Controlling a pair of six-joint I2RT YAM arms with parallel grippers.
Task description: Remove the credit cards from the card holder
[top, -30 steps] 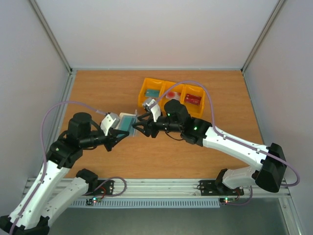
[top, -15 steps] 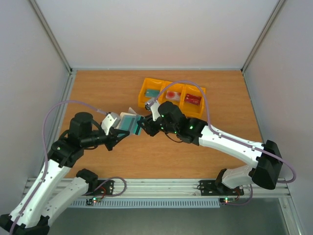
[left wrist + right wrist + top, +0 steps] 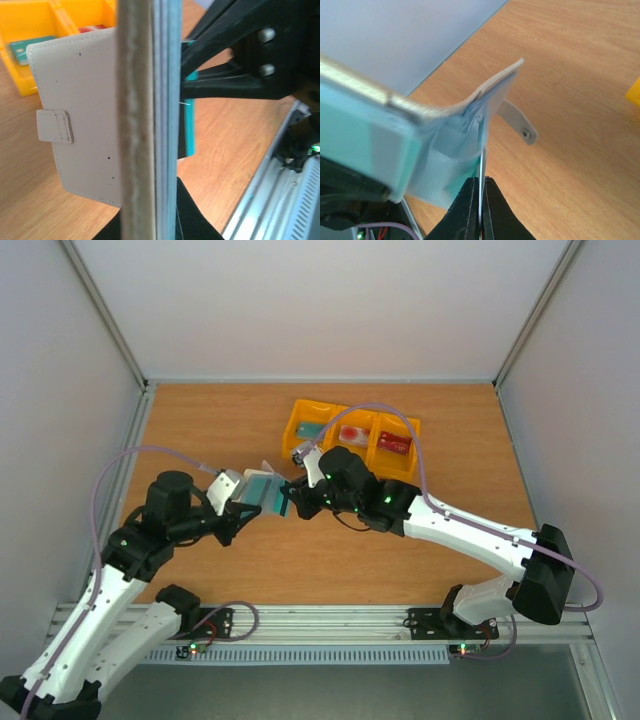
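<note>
Right jaws tight on teal card (image 3: 189, 127)

I log: right gripper (image 3: 481, 184) pinched on thin card (image 3: 481, 162), edge-on. Holder (image 3: 440, 150) open, grey-blue inside, cream flap on top. Strap tab (image 3: 518, 123) hangs beyond. Table (image 3: 580, 110) below; yellow tray (image 3: 635, 95) corner far right.

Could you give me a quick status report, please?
Left hand shut on card holder, held up. Right hand pinching teal card, card partly in holder. Nothing seen blocking the pull.
</note>
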